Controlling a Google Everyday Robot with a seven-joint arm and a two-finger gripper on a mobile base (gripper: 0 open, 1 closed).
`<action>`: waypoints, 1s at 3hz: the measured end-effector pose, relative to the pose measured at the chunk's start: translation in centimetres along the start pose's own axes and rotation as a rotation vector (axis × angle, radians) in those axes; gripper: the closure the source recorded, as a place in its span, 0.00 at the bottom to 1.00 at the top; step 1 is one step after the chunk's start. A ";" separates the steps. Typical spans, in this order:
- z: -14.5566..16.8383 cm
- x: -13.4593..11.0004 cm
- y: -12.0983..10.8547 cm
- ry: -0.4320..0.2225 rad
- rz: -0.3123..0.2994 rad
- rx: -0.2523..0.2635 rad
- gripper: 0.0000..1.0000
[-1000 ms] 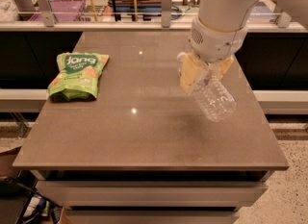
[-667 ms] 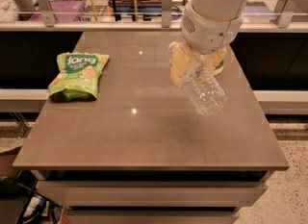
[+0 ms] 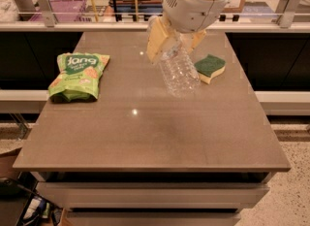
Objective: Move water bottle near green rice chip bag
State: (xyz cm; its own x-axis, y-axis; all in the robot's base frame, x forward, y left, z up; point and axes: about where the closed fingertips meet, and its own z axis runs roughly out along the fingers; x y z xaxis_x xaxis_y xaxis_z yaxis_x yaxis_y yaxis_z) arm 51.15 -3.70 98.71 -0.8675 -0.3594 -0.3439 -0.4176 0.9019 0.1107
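The green rice chip bag [image 3: 78,75] lies flat at the table's left side. My gripper [image 3: 174,43] hangs over the table's middle back, shut on the water bottle [image 3: 178,70]. The clear ribbed bottle is held above the table and slants down toward the camera, its cap end hidden between the cream fingers [image 3: 157,38]. The bottle is about a bag's length to the right of the bag.
A small green-and-yellow sponge [image 3: 210,68] lies at the back right, just right of the bottle. The brown table [image 3: 155,137] has drawers below its front edge. A railing and a shelf with clutter run behind the table.
My gripper has carried the water bottle to the left, toward the bag. This has uncovered the sponge, which was hidden behind the arm.
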 end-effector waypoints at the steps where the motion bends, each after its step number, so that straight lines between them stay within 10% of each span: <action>1: 0.0 0.0 0.0 0.000 0.000 0.000 1.00; 3: 1.4 -3.3 0.1 -0.065 0.050 -0.032 1.00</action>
State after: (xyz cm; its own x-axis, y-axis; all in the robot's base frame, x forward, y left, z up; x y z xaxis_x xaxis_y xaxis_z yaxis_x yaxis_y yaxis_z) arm 54.37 -2.07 98.60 -0.8686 -0.2968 -0.3969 -0.3835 0.9097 0.1591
